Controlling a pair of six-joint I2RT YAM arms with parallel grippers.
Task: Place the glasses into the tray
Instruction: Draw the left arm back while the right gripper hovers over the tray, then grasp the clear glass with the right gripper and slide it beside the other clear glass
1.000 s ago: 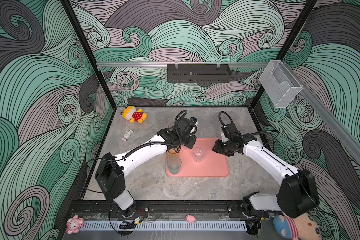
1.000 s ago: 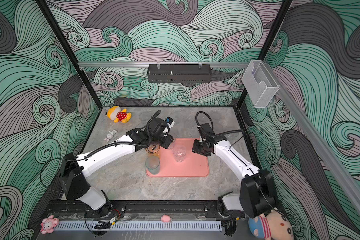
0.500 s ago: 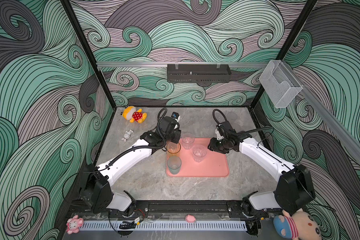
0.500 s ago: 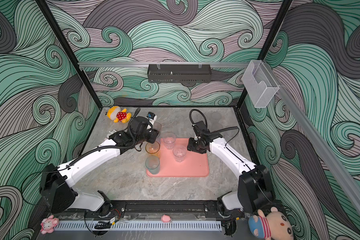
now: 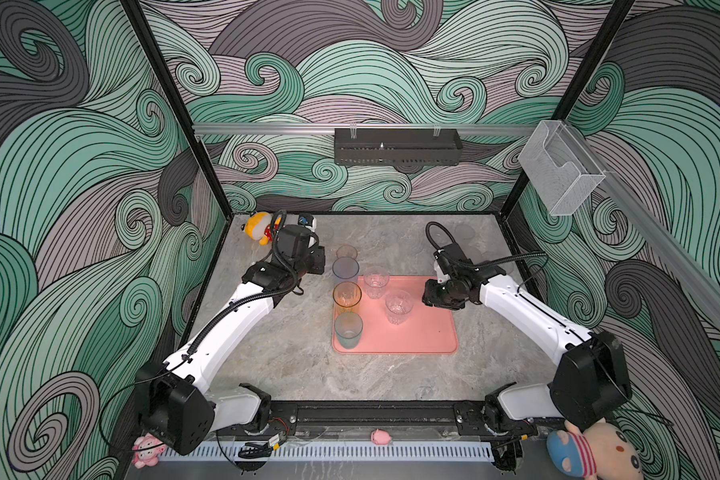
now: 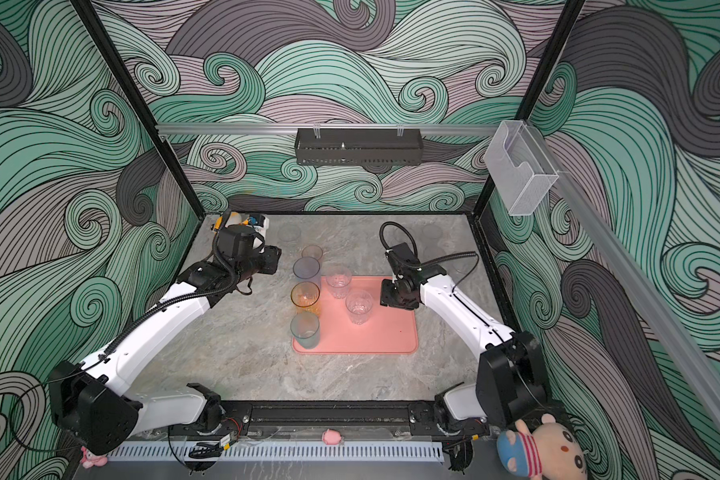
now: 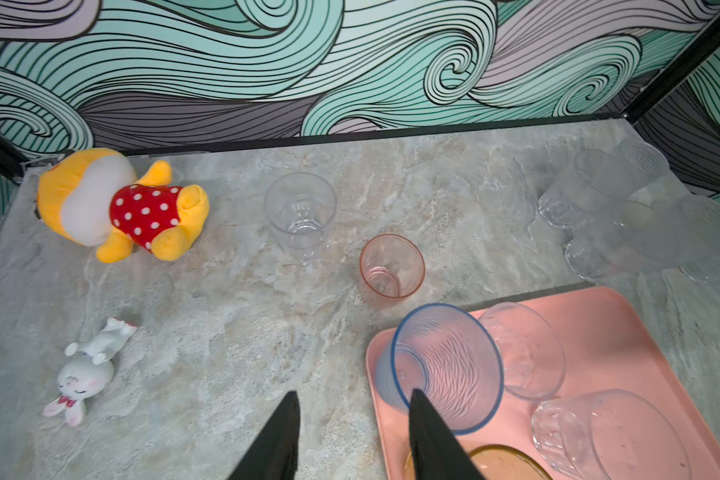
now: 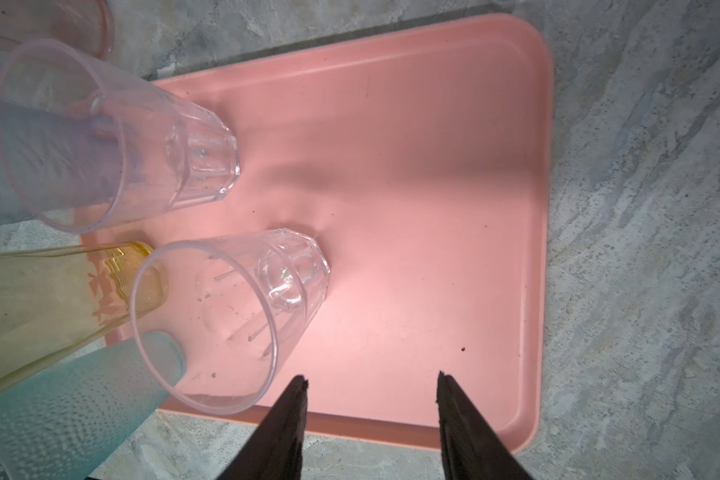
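Glasses (image 5: pixel 398 306): five upright in tray (image 5: pixel 427 332); left gripper (image 7: pixel 354 394) & right gripper (image 8: pixel 371 376) jaws apart, empty.

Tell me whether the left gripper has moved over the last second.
Yes. In a top view the left gripper has pulled left off the tray, toward the yellow plush toy.

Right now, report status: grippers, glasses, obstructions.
Left gripper open, empty. Right gripper open, empty. Five glasses in tray; pink glass and clear glass outside it. No obstruction seen.
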